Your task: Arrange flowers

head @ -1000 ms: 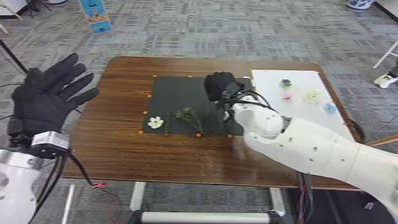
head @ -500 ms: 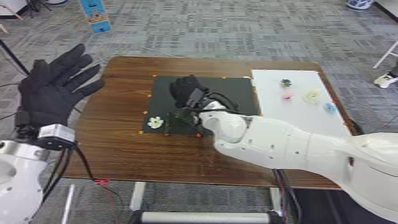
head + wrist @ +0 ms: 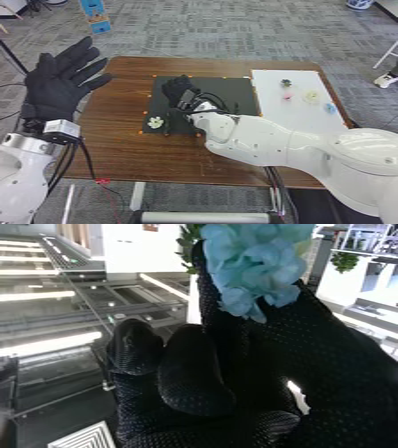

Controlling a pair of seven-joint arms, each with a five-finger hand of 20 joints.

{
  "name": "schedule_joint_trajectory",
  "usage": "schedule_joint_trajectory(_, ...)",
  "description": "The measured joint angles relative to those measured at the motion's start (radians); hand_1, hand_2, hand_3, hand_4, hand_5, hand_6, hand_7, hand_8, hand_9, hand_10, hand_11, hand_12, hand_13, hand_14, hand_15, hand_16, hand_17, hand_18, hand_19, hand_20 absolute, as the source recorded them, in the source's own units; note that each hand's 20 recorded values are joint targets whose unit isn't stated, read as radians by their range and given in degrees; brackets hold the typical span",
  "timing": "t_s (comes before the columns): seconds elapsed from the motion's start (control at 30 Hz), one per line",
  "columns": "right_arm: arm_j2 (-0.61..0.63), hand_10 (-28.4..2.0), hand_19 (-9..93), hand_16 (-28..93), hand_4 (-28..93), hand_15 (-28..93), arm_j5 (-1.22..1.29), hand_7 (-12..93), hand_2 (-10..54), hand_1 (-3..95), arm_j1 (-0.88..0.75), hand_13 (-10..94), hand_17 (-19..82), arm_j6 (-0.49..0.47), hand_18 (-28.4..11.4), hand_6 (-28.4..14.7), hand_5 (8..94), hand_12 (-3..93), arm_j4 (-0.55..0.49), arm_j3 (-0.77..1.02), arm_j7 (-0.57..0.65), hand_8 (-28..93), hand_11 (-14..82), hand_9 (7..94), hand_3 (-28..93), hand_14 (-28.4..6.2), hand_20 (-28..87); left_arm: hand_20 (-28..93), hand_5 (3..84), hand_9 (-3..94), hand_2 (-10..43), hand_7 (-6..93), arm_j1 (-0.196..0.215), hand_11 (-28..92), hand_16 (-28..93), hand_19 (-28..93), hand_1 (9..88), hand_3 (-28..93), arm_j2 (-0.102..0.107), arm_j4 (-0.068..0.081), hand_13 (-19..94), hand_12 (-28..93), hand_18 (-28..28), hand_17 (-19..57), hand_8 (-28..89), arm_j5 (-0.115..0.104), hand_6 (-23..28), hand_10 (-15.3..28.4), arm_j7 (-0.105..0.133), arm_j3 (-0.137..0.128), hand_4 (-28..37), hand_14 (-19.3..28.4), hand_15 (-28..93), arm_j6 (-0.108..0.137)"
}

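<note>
While poised over the black rectangular mat (image 3: pixel 235 92), pinches a pale-blue, ruffled-petal flower (image 3: pixel 253 266) with the right black-gloved hand (image 3: pixel 180 90); holds the left black-gloved hand (image 3: pixel 55 90) spread wide.

Passage over wooden table (image 3: pixel 115 125) left of dark mat (image 3: pixel 233 95), right arm (image 3: pixel 284 145) barring near-right corner
</note>
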Motion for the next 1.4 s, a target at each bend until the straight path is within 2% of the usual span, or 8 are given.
schedule_joint_trajectory(0.17,-0.012,-5.8,93,36,-28,87,0.000,39,-9.5,56.3,0.004,76,42,0.012,-20.0,4.7,78.5,44.4,0.002,-0.003,-0.001,-5,17.9,86.7,80,-4.1,55,1,28.5,24.1,-5.2,13.9,-0.006,12,4,42,21.2,63,0.004,0.002,20,16,26.0,-9.1,-8,0.000,3.1,11.3,0.000,0.004,-28.3,14.6,13,-0.002)
schedule_joint_trajectory(0.5,-0.008,-5.2,93,36,-28,87,-0.013,39,-9.5,56.0,0.017,76,42,0.031,-20.0,4.9,78.1,44.9,-0.059,-0.002,0.008,-5,16.3,87.0,81,-4.1,55,1,28.5,24.2,-5.0,13.7,-0.014,13,4,42,21.3,63,0.006,0.006,20,16,26.0,-9.1,-7,0.000,3.1,11.3,-0.002,0.009,-28.3,14.7,13,-0.004)
schedule_joint_trajectory(0.7,0.011,-5.1,93,36,-28,87,-0.029,39,-9.5,56.2,0.043,76,42,0.028,-20.0,5.0,78.2,45.1,-0.120,-0.031,0.012,-5,16.0,87.0,80,-4.0,55,1,28.5,24.1,-5.1,13.8,0.000,13,4,42,21.2,63,0.006,0.003,20,16,26.0,-9.1,-7,0.000,3.1,11.3,-0.001,-0.011,-28.3,14.6,13,-0.004)
schedule_joint_trajectory(0.87,0.002,-5.0,93,36,-28,87,-0.023,39,-9.5,56.2,0.068,76,42,0.035,-19.9,5.1,78.2,45.2,-0.090,-0.064,0.003,-5,15.8,87.1,80,-3.9,55,1,28.5,24.2,-4.9,13.9,0.015,13,4,42,21.3,63,0.006,0.000,20,16,26.0,-9.1,-8,-0.001,3.1,11.4,0.002,-0.019,-28.3,14.6,13,-0.003)
schedule_joint_trajectory(1.03,-0.024,-5.1,93,36,-28,87,-0.002,39,-9.5,56.3,0.090,76,42,0.045,-19.9,5.2,78.1,45.3,-0.014,-0.089,-0.004,-5,15.7,87.0,80,-3.9,56,1,28.5,24.1,-4.9,13.8,0.011,13,4,42,21.3,63,0.007,0.000,20,16,26.2,-9.1,-8,0.000,3.0,11.3,0.006,-0.011,-28.3,14.6,13,-0.003)
schedule_joint_trajectory(1.17,-0.027,-5.0,93,36,-28,87,0.007,39,-9.5,56.3,0.108,76,42,0.046,-19.8,5.3,78.0,45.0,-0.008,-0.097,-0.004,-6,15.4,87.1,80,-4.0,55,1,28.5,24.2,-5.0,13.8,0.005,13,4,42,21.4,63,0.011,0.000,20,16,26.2,-9.1,-8,0.000,3.0,11.4,0.010,-0.005,-28.3,14.6,13,-0.003)
schedule_joint_trajectory(1.4,-0.044,-4.7,93,36,-28,87,0.013,38,-9.5,56.0,0.119,76,42,0.047,-19.9,5.9,78.5,43.7,0.018,-0.110,-0.002,-6,14.2,88.0,79,-4.0,55,1,28.5,24.1,-5.0,13.9,-0.030,13,4,42,21.1,63,0.015,0.008,20,16,26.2,-9.2,-8,0.000,3.1,11.4,0.012,0.033,-28.3,14.6,13,-0.003)
